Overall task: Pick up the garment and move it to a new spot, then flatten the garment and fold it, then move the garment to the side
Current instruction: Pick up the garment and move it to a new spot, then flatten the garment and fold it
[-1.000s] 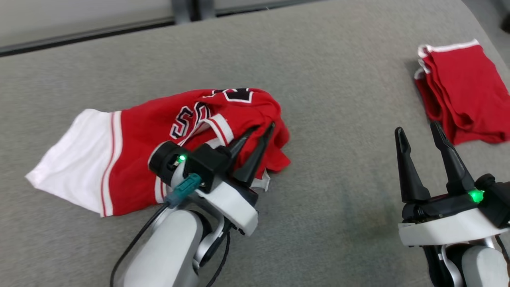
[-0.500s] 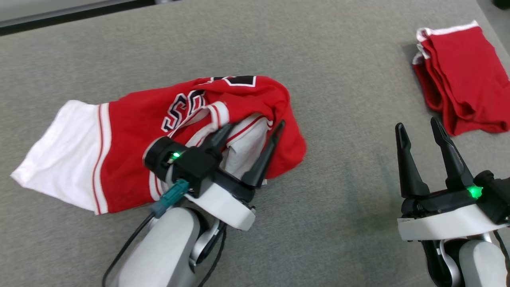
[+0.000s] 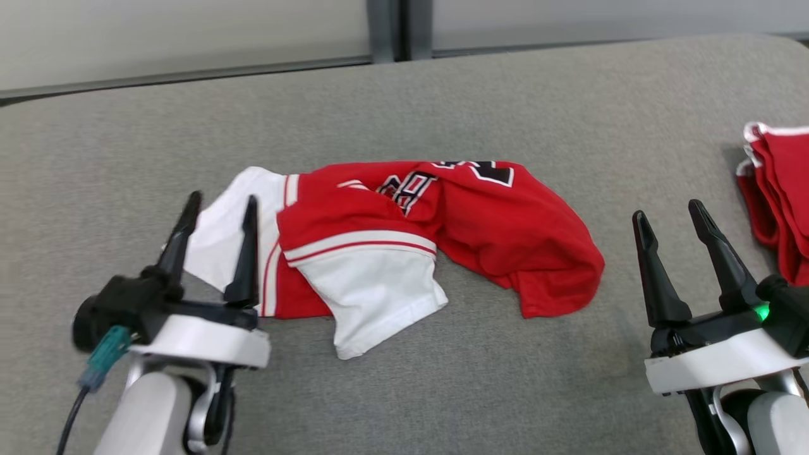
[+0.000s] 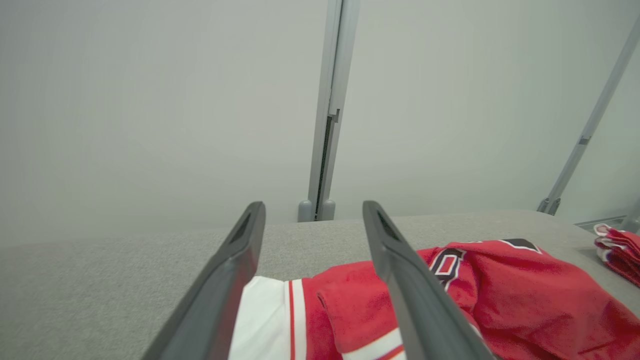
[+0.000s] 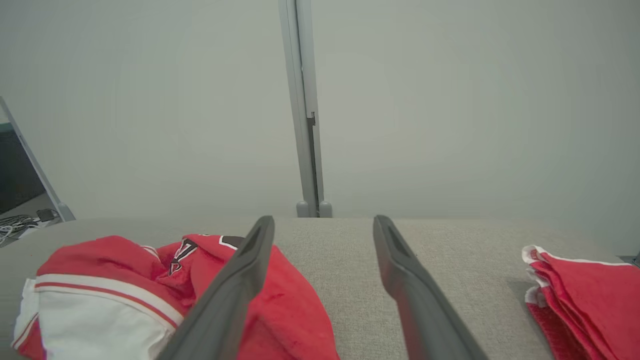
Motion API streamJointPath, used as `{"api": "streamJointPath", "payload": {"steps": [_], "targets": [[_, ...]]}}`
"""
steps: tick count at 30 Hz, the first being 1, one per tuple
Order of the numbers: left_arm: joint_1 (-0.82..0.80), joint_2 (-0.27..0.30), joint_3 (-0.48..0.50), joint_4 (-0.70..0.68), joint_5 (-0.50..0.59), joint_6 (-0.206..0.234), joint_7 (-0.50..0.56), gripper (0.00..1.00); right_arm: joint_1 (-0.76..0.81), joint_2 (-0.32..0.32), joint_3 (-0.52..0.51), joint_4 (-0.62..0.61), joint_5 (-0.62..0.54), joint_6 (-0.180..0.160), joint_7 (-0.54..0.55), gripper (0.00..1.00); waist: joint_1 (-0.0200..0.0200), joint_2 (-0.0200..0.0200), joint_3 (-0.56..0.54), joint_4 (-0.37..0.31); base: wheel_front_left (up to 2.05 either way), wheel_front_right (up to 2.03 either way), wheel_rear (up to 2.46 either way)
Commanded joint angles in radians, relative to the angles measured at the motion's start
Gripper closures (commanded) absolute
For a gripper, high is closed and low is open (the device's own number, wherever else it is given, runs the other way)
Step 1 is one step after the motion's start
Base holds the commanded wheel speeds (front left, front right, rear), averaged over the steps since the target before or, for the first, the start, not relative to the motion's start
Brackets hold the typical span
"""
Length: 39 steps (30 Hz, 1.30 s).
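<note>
Garment (image 3: 493, 234): crumpled, mid-table, lying on its own. Red body bunched toward the right, white hem end toward the left edge, and one white panel with a red stripe flopped toward the near edge.

Left gripper (image 3: 221, 199): near-left, jaws apart, nothing between them. Its tips are over the white end; I cannot tell if they touch it.

Right gripper (image 3: 667, 212): near-right, jaws apart, empty, and clear of the cloth.

Table (image 3: 442, 88): grey fabric top. There is a wide bare band along the far edge, bare ground between the garment and the stack (image 3: 780, 189) of folded red cloth at the right edge, and a bare near edge between the grippers. A post (image 3: 387, 28) stands behind the far edge.

Writing: black characters outlined in white on the red, creased into folds and not readable. No brand tag made out.
</note>
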Motion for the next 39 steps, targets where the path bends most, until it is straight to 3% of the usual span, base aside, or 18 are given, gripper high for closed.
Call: {"api": "streamJointPath", "payload": {"steps": [1,13,28,39], "targets": [[0.015,0.006,0.011,0.002,-0.006,0.006,-0.006,0.00,0.016,-0.008,-0.003,-0.002,0.003,0.000,0.002,0.00,0.0000,0.0000,-0.040,0.040,0.00,0.00,0.00],[0.223,0.087,0.110,-0.024,-0.041,0.050,0.000,0.00,0.112,-0.009,-0.023,-0.019,0.013,0.000,0.044,0.00,0.0000,0.0000,-0.161,0.077,0.00,0.00,0.00],[0.386,0.104,0.103,-0.161,-0.042,0.110,0.081,0.00,0.220,-0.003,-0.049,-0.064,0.001,0.000,0.094,0.00,0.0000,0.0000,-0.249,0.065,0.00,0.00,0.00],[0.381,0.102,0.090,-0.174,-0.048,0.112,0.094,0.00,0.216,0.006,-0.047,-0.079,0.001,0.000,0.100,0.00,0.0000,0.0000,-0.247,0.070,0.00,0.00,0.00]]}}
